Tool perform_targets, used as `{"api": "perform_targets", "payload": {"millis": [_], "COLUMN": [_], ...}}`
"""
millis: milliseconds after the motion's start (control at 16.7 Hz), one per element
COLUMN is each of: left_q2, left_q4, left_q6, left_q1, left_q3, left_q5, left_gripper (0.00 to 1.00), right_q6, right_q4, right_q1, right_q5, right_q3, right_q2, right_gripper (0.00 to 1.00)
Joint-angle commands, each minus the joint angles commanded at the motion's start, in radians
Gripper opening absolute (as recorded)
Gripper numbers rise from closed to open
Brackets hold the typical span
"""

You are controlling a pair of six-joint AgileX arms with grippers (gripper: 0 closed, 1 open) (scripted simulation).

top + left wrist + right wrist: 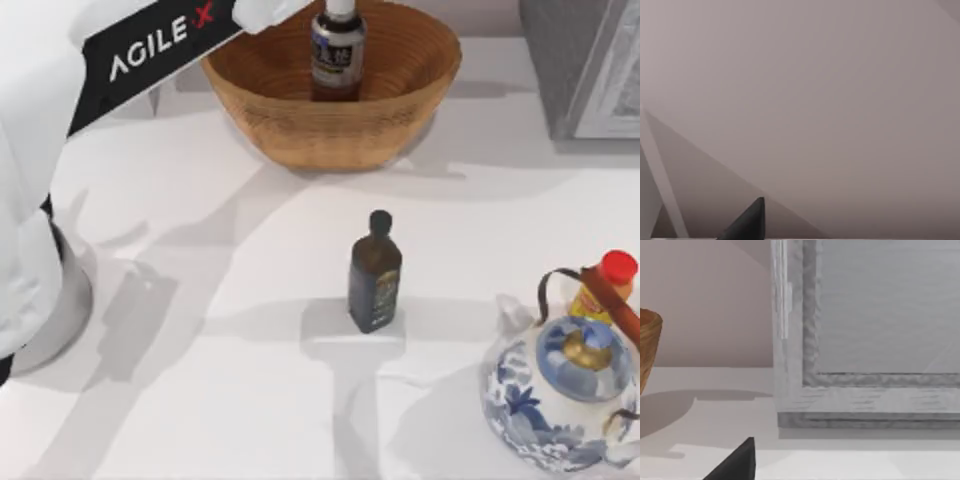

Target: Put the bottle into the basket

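Bottle (337, 55) stands upright inside the basket (300, 130) at the tabletop's far edge (placement looks complete). Left arm (150, 45) reaches above the basket; whether its fingers are apart cannot be told. Next move, judged: withdraw clear without tipping the bottle.

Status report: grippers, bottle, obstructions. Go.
Left arm over the basket's left rim. Bottle upright inside basket. Dark bottle mid-table, teapot right; neither obstructing.
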Motion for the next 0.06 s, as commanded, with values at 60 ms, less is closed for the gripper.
{"api": "perform_targets", "payload": {"millis": [60], "left_q2": [0.000], "left_q4": [0.000], "left_q6": [0.000], "left_q1": [0.000], "left_q3": [0.000], "left_q5": [0.000], "left_gripper": [1.00], "right_q6": [0.000], "right_q4": [0.000], "right_q1": [0.000], "right_q5": [0.000], "right_q3": [0.000], "right_q2": [0.000], "right_gripper": [1.00]}}
